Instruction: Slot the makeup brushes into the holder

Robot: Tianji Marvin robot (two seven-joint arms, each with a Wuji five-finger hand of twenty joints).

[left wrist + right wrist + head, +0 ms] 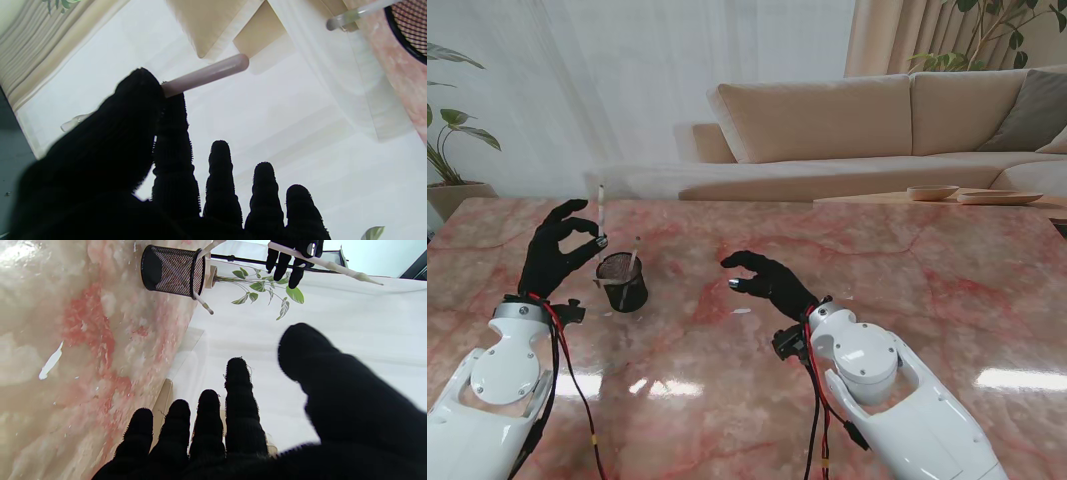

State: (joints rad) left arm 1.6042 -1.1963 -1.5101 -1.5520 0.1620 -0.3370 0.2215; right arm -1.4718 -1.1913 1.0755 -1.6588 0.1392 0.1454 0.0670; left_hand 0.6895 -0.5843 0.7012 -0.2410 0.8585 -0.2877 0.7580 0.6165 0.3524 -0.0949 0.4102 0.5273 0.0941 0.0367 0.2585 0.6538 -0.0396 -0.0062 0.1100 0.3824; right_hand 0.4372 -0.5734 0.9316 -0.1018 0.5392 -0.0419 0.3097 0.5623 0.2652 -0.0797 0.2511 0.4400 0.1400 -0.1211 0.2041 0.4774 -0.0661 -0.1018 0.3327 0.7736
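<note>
A black mesh holder (622, 282) stands on the marble table with two pale brushes (634, 254) leaning in it. My left hand (555, 250), in a black glove, is raised beside and left of the holder, thumb and forefinger shut on a third makeup brush (601, 212) held nearly upright above the holder's left rim. The left wrist view shows its pinkish handle (206, 76) pinched by the thumb. My right hand (767, 278) hovers open over the table to the right of the holder, holding nothing. The right wrist view shows the holder (171, 270) and the held brush (325, 264).
The pink marble table (907, 300) stretches around both hands. A beige sofa (857, 120) stands behind it, with shallow dishes (932, 192) on a low table at the far right. A potted plant (447, 150) is at the far left.
</note>
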